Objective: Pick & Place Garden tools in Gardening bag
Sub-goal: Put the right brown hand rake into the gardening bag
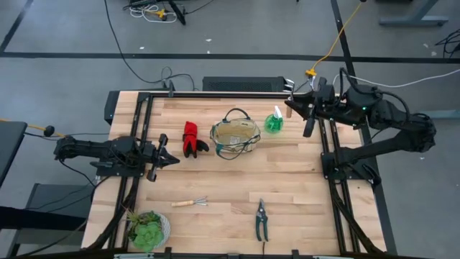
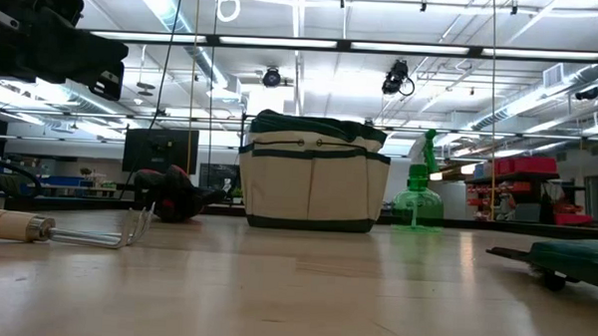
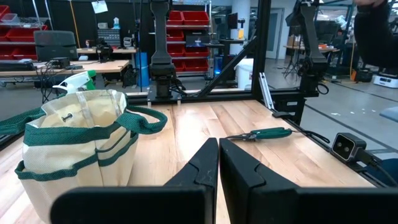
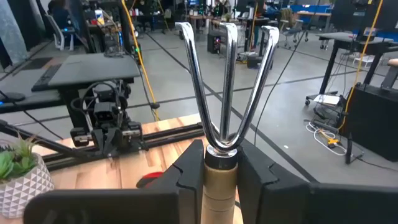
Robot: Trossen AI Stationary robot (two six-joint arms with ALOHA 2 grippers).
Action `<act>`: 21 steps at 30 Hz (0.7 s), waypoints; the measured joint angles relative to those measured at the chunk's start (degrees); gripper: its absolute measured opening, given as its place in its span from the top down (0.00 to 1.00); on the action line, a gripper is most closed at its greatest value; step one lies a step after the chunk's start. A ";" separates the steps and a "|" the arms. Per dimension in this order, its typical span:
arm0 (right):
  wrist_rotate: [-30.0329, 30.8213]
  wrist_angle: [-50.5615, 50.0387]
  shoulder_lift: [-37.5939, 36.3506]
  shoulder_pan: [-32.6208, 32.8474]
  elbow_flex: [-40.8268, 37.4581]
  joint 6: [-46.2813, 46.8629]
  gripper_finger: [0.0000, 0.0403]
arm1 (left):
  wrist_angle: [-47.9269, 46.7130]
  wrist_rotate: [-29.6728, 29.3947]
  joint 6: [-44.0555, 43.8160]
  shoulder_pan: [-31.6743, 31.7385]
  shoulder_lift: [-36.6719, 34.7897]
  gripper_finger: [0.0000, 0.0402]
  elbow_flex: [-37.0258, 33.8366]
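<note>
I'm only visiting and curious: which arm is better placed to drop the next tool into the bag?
The right. The right gripper already holds a wooden-handled three-pronged fork and sits not far from the gardening bag. The left gripper is shut and empty, beside the gloves.

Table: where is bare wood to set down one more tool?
Bare wood runs between the gardening bag and the mini rake with the pruning shears, and right of the shears. It is crowded along the gloves, bag and spray bottle, where the right gripper holds a three-pronged fork. The left gripper waits beside the gloves.
</note>
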 joint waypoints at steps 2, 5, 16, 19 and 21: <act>-0.13 0.00 0.87 0.00 0.00 -0.01 0.86 | 0.00 0.00 0.00 -0.02 0.02 0.95 0.00; -1.55 -0.07 2.31 0.00 0.15 -0.61 0.86 | 0.00 0.00 0.00 0.00 0.00 0.95 0.00; -3.05 -5.05 8.85 -0.50 9.45 -0.46 0.86 | 0.00 0.00 0.00 -0.02 0.02 0.95 0.01; -3.06 -6.94 10.08 -0.50 11.74 -0.03 0.86 | 0.00 0.00 0.00 -0.01 0.02 0.95 0.00; -3.06 -7.75 10.78 -0.50 12.65 0.01 0.86 | 0.00 0.00 0.00 -0.01 0.02 0.95 0.01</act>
